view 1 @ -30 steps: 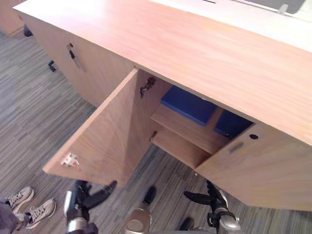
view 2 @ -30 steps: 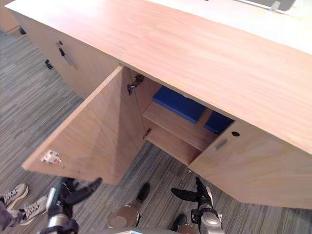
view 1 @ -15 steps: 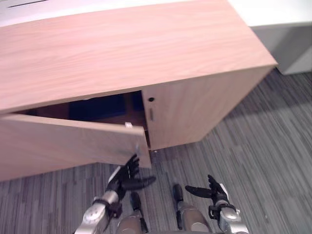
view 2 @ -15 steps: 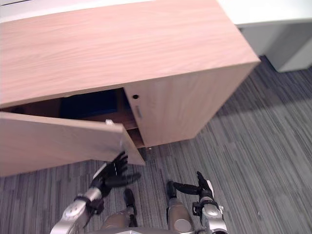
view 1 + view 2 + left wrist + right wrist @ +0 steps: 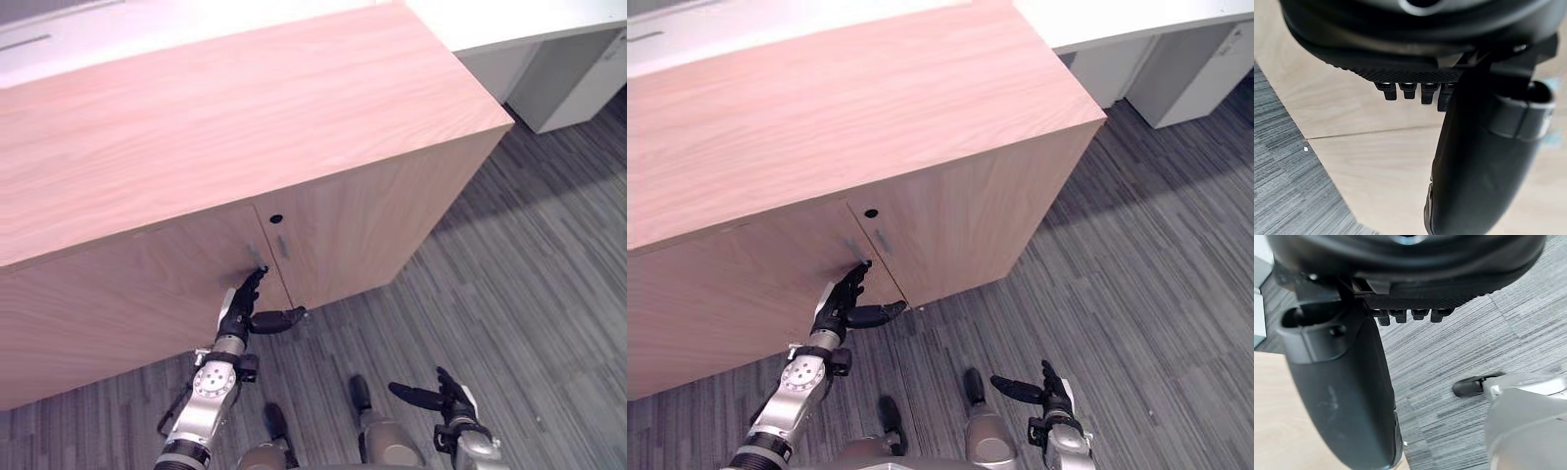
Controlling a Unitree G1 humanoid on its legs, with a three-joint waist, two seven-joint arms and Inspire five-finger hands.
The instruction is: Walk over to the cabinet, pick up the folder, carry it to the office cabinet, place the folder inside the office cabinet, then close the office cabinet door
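The light wooden office cabinet (image 5: 245, 127) stands before me with both doors shut flush. My left hand (image 5: 242, 313) is open, the tips of its straight fingers touching the left door (image 5: 127, 294) near the small handle (image 5: 254, 254), thumb sticking out to the right. In the left wrist view the fingertips touch the wooden door, whose seam (image 5: 1366, 132) runs just past them. My right hand (image 5: 436, 397) hangs open low over the carpet, away from the cabinet. The folder is hidden behind the shut doors.
The right door (image 5: 362, 235) has a round keyhole (image 5: 276, 218) and a small handle (image 5: 283, 246). Grey striped carpet (image 5: 529, 294) spreads to the right. White desks (image 5: 549, 59) stand at the far right behind the cabinet.
The left door has swung fully shut under my left hand, hiding the blue folder. The camera view has also shifted. My right hand stays low.
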